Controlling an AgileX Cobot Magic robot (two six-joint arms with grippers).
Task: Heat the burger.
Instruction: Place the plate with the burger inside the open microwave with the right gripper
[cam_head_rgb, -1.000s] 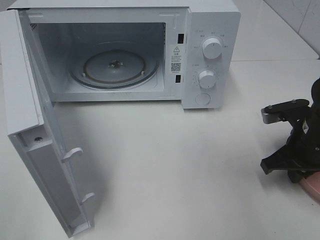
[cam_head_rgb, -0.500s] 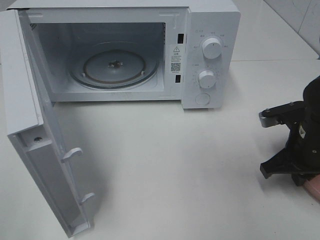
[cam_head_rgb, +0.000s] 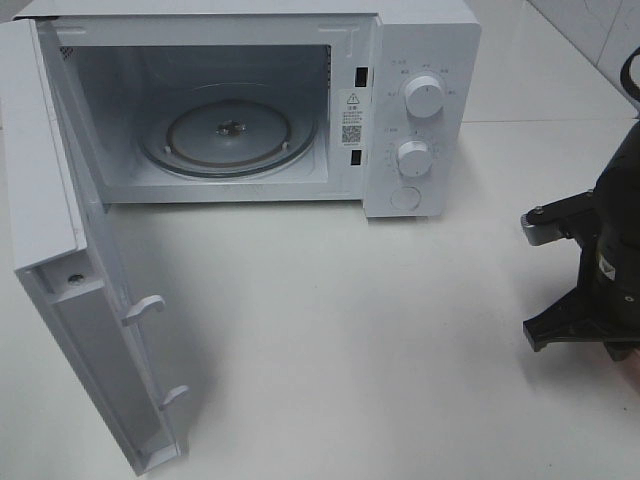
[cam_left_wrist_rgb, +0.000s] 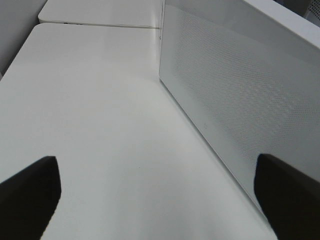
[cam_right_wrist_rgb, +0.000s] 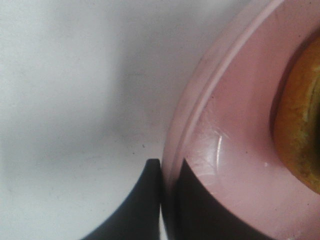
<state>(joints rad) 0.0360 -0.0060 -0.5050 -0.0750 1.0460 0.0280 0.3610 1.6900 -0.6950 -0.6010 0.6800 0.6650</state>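
The right arm's matte black wrist housing (cam_head_rgb: 618, 215) carries a silver-grey metal bracket (cam_head_rgb: 540, 228) with a rounded end and a small dark screw head, a flat black wedge-shaped plate (cam_head_rgb: 560, 328) and a small pale marking (cam_head_rgb: 605, 262). A thin black cable (cam_head_rgb: 628, 72) curves above. The left gripper (cam_left_wrist_rgb: 155, 172) has broad, blunt, dull black fingers (cam_left_wrist_rgb: 30, 192); the right gripper (cam_right_wrist_rgb: 167, 167) has smoothly curved, tapering black fingers (cam_right_wrist_rgb: 135, 210).

The dish (cam_right_wrist_rgb: 227, 125) is clamped at its rim by the gripper (cam_right_wrist_rgb: 167, 172), one dark finger (cam_right_wrist_rgb: 132, 207) being set outside and one inside. The burger (cam_right_wrist_rgb: 300, 125) is seen only in part on the dish, which is held above the white table (cam_right_wrist_rgb: 75, 90).
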